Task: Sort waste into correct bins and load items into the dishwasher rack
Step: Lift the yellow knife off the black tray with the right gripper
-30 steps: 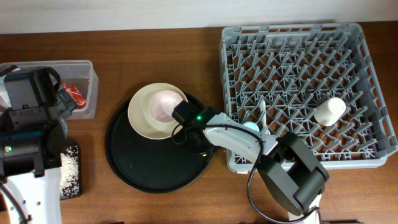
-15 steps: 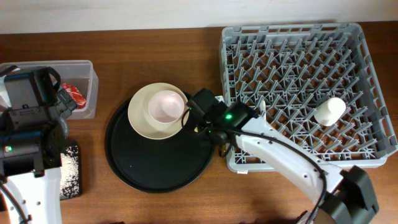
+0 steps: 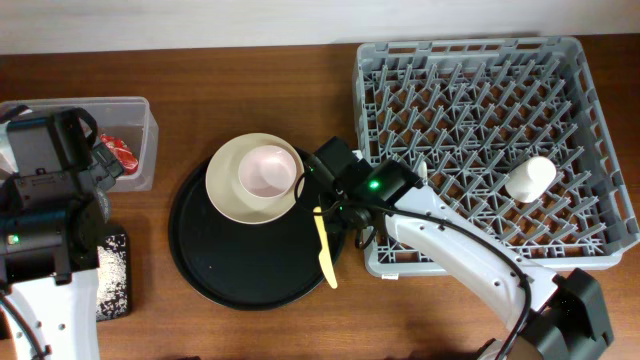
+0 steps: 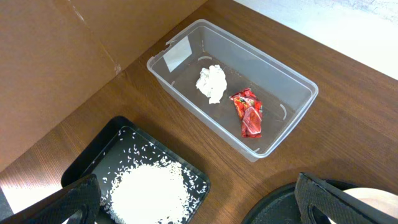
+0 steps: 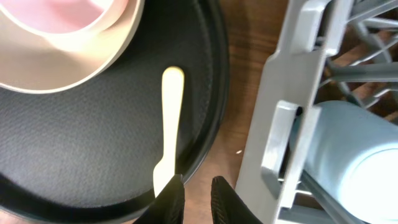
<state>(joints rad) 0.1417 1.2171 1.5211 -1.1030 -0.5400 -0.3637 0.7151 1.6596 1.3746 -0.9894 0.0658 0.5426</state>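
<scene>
The yellow knife (image 3: 325, 250) (image 5: 171, 124) lies on the round black tray (image 3: 240, 270). My right gripper (image 5: 198, 198) (image 3: 350, 234) hovers over the tray's right rim at the knife's near end. Its jaws stand a narrow gap apart with nothing between them. The pink bowl (image 3: 267, 172) sits in the cream plate (image 3: 226, 200). The light blue cup (image 5: 354, 162) and white cup (image 3: 530, 178) lie in the grey rack (image 3: 470, 46). My left gripper (image 4: 205, 202) is wide open and empty. The tissue (image 4: 211, 83) and red wrapper (image 4: 247, 113) lie in the clear tub (image 4: 292, 81). Rice (image 4: 146, 190) lies in the black bin (image 4: 93, 155).
The rack's front left corner (image 5: 292, 124) stands just right of my right gripper, with a thin strip of wooden table between it and the tray rim. The left arm's body (image 3: 45, 220) covers part of the tub and the black bin.
The right arm has risen above the tray's right rim, and the yellow knife now shows in full. The left arm has not moved.
</scene>
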